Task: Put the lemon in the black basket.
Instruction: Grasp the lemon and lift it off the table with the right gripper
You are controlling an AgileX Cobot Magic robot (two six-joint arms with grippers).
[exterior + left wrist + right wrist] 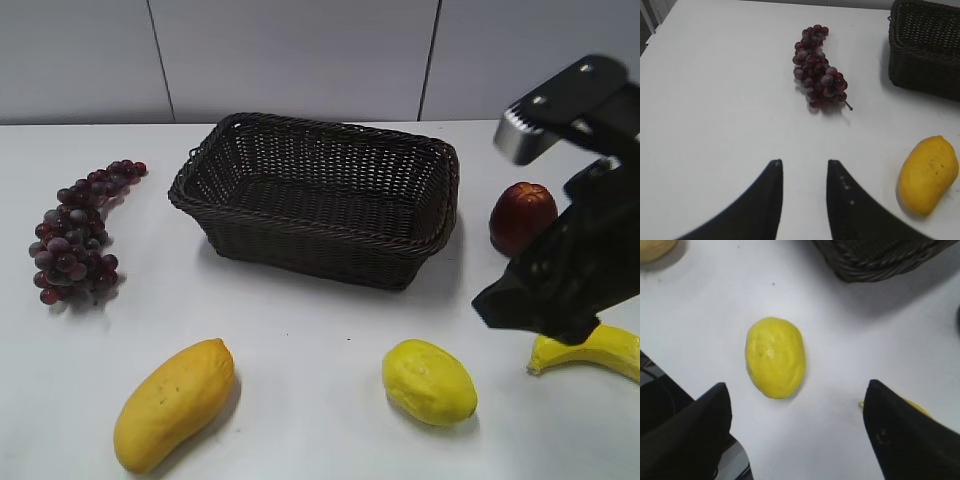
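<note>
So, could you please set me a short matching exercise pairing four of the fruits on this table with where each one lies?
Things:
1. lemon
2. mango
3. grapes
4. red apple

Places:
A. left of the black basket
B. front left of the table
C. right of the basket, partly behind the right arm
D. in front of the basket, below the open right gripper

Pairs: 1-D, 2-B, 3-A, 4-C

bright even light | soft short shadows | slight blur
</note>
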